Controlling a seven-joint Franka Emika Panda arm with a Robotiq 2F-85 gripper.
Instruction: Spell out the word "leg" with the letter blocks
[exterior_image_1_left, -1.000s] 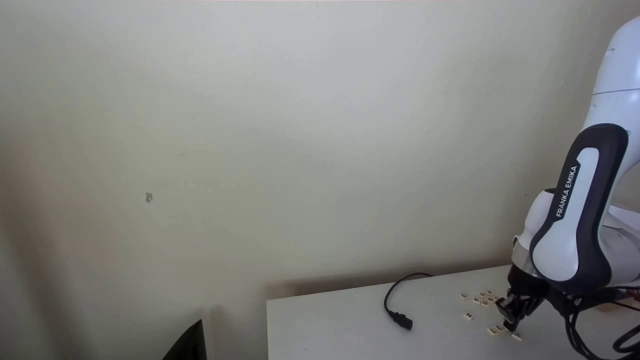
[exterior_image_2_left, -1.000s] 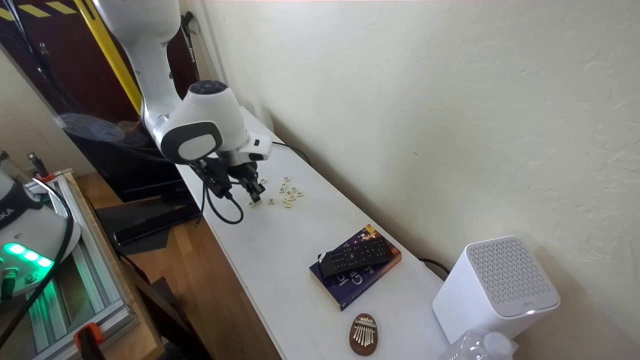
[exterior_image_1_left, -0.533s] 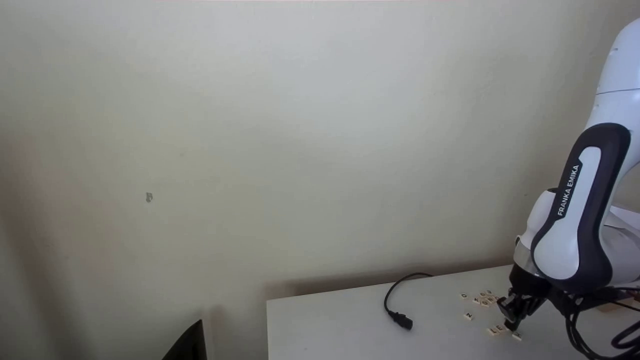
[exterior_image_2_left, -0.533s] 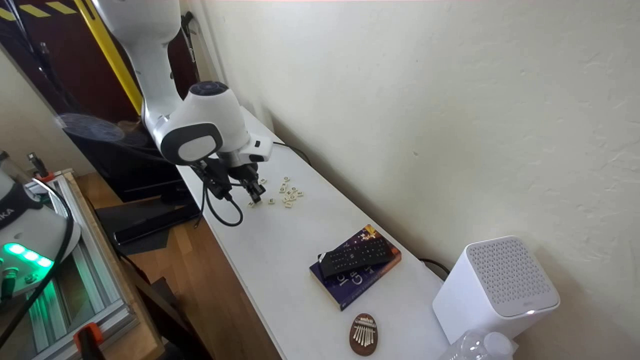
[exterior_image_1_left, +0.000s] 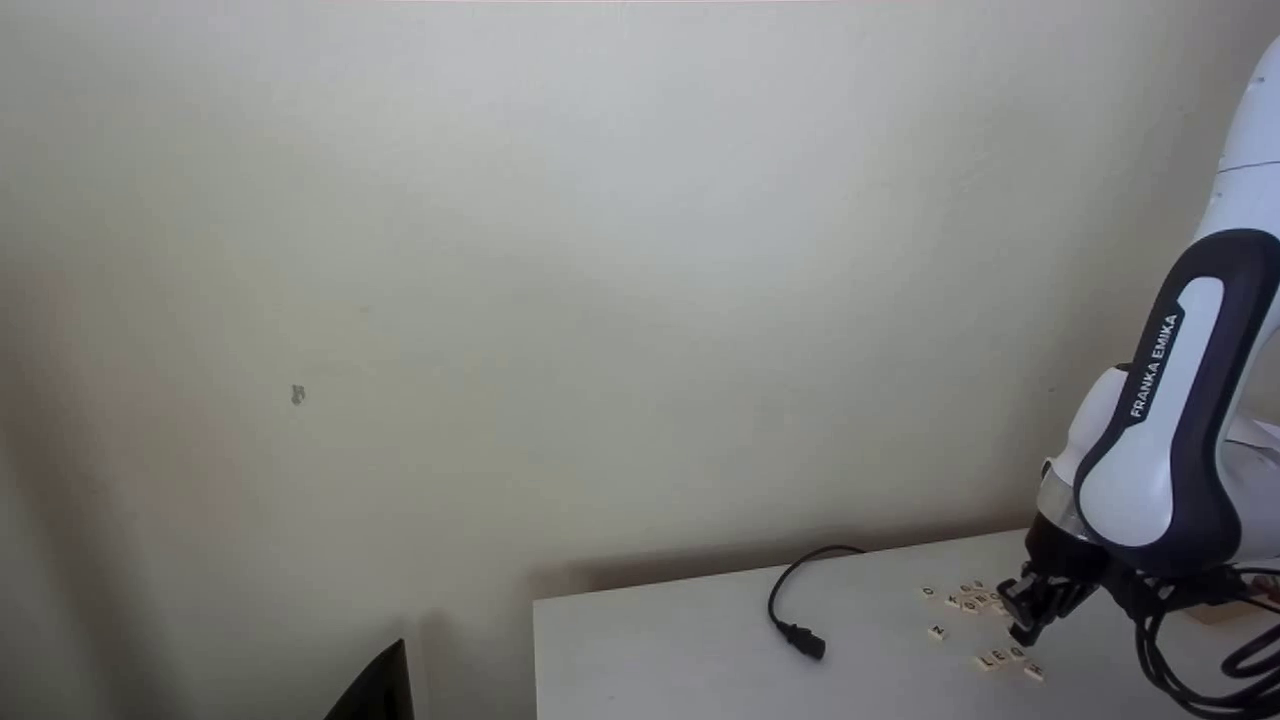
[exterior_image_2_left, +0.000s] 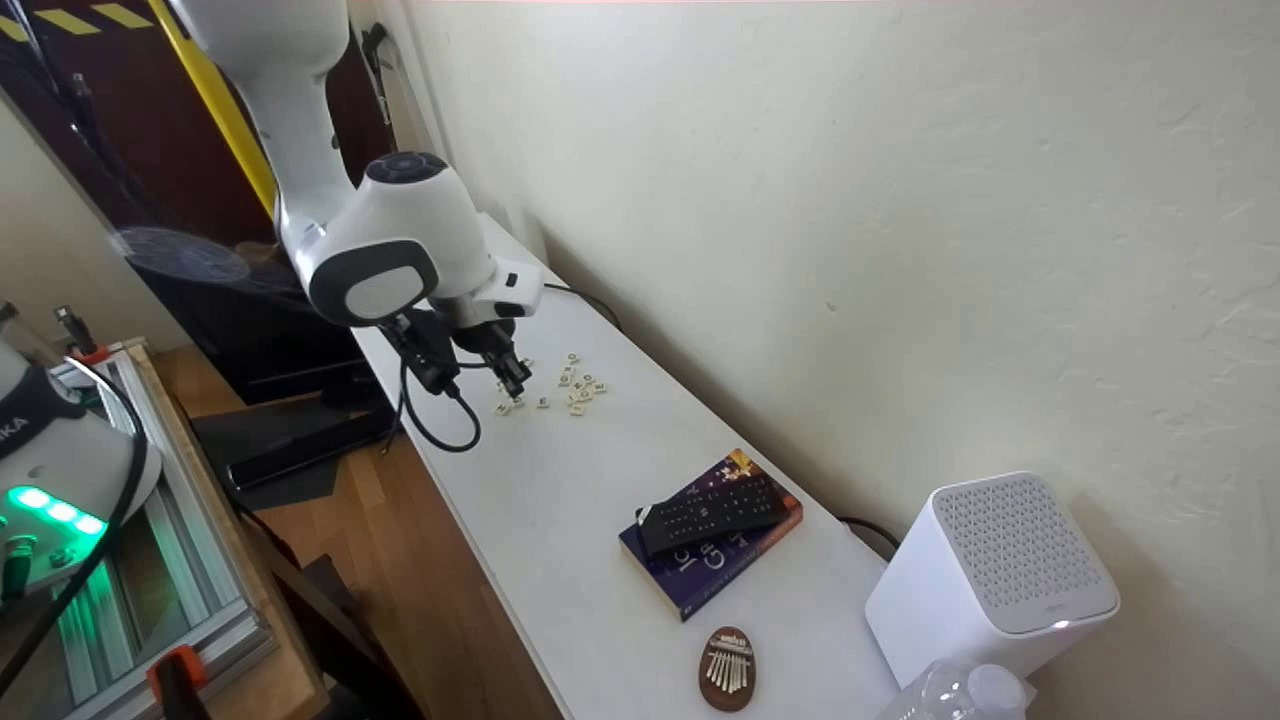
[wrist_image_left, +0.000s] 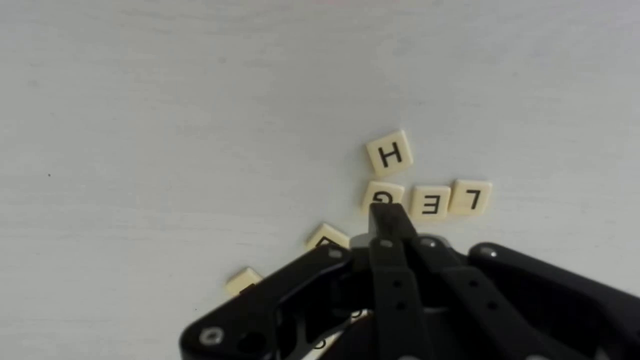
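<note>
Plainly, the wall (exterior_image_1_left: 600, 300) filled most of an exterior view; below it the white tabletop (exterior_image_2_left: 590, 480) stretched away, and over one end of it leaned the arm (exterior_image_1_left: 1180, 380), the only one above it; a book (exterior_image_2_left: 720, 565) lay well apart from its work, and a black cable (exterior_image_1_left: 802, 640) rested nearer; the jaws hung low, pointing down, closed against each other with nothing visible between them; near their tips lay the letter blocks (exterior_image_1_left: 969, 606), most of them in a loose cluster toward the wall, with a short row farther from it; in the wrist view that row showed upside down, the L block (wrist_image_left: 470, 197) and the E block (wrist_image_left: 430, 202) touching or nearly so, the G block (wrist_image_left: 380, 194) just beside the E with a narrow gap and a slight tilt; the H block (wrist_image_left: 390, 152) sat askew near the G, outside the row.

The relation that counted was the G's: it lay straight ahead of the closed tips, its near edge hidden by them in the wrist view, so contact could not be told; the blocks were almost square, so the only long axis was the row's, running rightward there from G to L; the word seemed all but spelled, so any last nudge would probably go along that line.
</note>
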